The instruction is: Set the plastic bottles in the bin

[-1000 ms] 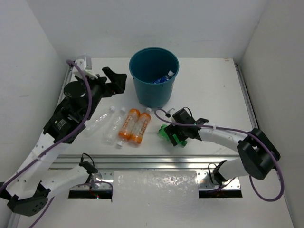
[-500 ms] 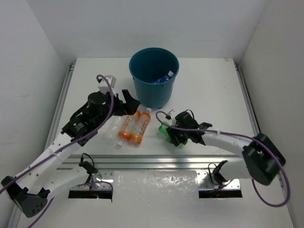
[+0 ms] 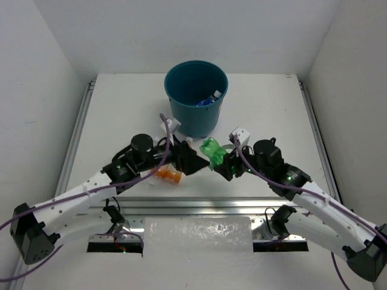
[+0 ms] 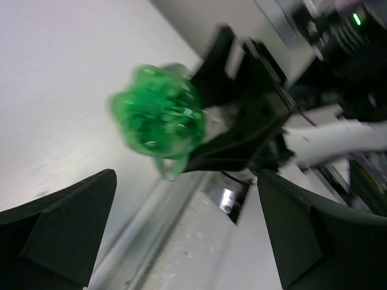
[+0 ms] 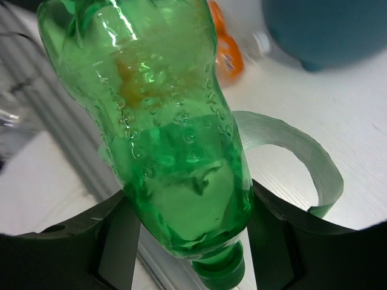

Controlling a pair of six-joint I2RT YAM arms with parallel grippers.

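Note:
The teal bin (image 3: 195,115) stands at the back centre with a blue-labelled bottle (image 3: 209,99) inside. My right gripper (image 3: 225,164) is shut on the green bottle (image 3: 211,149) and holds it above the table, in front of the bin. In the right wrist view the green bottle (image 5: 163,121) fills the gap between the fingers (image 5: 115,241), neck down. My left gripper (image 3: 195,162) is open and empty, its jaws facing the green bottle (image 4: 158,118) from the left, a short gap away. An orange bottle (image 3: 169,175) peeks from under the left arm; the clear bottles are hidden.
A loose green label strip (image 5: 290,154) loops off the held bottle. An orange bottle (image 5: 225,51) and the bin's base (image 5: 326,30) lie beyond it. An aluminium rail (image 3: 199,202) runs along the table's near edge. White walls close in both sides.
My left arm has swung from the back left down to the centre, over the lying bottles. My right gripper has lifted the green bottle off the table.

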